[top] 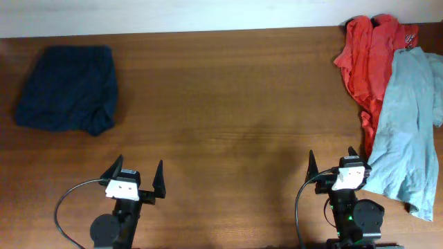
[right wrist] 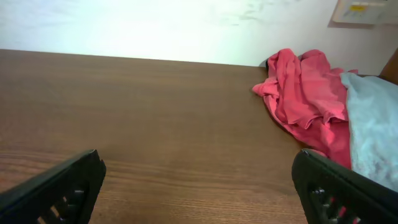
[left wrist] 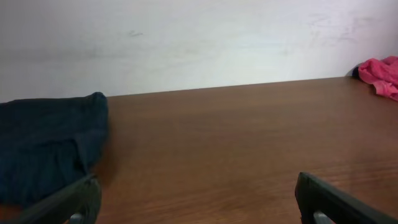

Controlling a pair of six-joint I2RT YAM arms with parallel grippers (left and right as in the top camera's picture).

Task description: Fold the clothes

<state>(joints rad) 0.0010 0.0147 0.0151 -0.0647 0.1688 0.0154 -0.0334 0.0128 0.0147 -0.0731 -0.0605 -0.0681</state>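
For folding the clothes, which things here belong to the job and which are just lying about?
Job:
dark navy-blue soft cloth shorts, far left
red crumpled cloth garment, far right
pale blue-grey cloth shirt, partly overlapping the red one

Lying about:
nothing

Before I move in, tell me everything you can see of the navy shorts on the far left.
The shorts are dark navy, plain, soft-looking cloth, bunched into a compact, roughly square shape with rounded, doubled-over edges, not spread flat. Waistband and legs cannot be told apart. They lie on the wooden table at its far left, near the wall. Nothing else touches them. The open left hand is well short of them, toward the near edge.
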